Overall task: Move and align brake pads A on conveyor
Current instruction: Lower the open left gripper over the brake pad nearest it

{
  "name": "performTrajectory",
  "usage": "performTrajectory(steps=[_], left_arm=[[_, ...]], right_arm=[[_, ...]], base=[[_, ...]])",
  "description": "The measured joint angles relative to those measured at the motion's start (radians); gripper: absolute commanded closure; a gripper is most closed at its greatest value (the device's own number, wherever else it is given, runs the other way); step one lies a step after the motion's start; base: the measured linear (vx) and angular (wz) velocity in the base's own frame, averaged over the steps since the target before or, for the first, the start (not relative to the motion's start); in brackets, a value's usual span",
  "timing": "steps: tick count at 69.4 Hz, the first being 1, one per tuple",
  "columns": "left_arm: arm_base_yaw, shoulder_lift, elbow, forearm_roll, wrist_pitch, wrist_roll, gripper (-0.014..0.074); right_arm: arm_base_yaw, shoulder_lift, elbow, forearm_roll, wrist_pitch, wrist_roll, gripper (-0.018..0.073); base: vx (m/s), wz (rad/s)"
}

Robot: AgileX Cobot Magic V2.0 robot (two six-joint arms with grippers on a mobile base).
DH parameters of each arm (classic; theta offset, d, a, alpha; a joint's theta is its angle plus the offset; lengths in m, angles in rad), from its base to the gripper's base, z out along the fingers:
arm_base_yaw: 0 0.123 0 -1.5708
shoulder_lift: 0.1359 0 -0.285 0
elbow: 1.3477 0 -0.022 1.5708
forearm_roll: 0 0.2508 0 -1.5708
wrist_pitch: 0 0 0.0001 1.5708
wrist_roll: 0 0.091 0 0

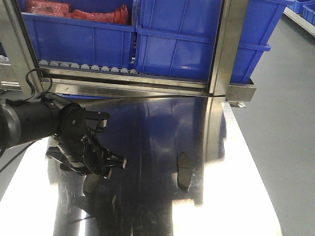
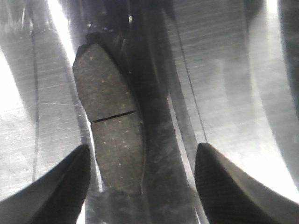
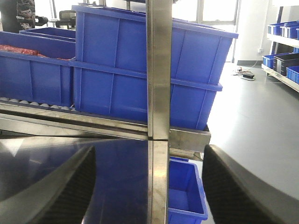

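One brake pad A (image 1: 183,170) lies flat on the shiny steel table (image 1: 162,123), right of centre. In the left wrist view a dark grey brake pad A (image 2: 110,119) with a groove across its middle lies on the steel just ahead of my left gripper (image 2: 142,186), closer to the left finger (image 2: 51,186) and apart from both. That gripper (image 1: 115,162) is open and holds nothing, low over the table's left side. My right gripper (image 3: 149,186) is open and empty, facing the steel post (image 3: 159,70). The conveyor is this steel table.
Blue bins (image 1: 182,44) stand on a roller rack behind the table, one holding red parts (image 1: 74,10). Another blue bin (image 3: 184,196) sits low beyond the table's far right edge. Grey floor (image 1: 290,123) runs along the right side.
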Motion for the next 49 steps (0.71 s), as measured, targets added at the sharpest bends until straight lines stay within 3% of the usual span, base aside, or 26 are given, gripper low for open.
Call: performTrajectory(steps=[34,49], left_arm=[[0.002,0.040,-0.010,0.039,-0.022,-0.149,0.0035],[0.011,0.063,-0.010,0.039,-0.018,-0.162,0.0036]], right_arm=[[0.000,0.000,0.000,0.000,0.000,0.000,0.0096],[0.000,0.000,0.000,0.000,0.000,0.000,0.0096]], base=[[0.00,0.00],[0.00,0.00]])
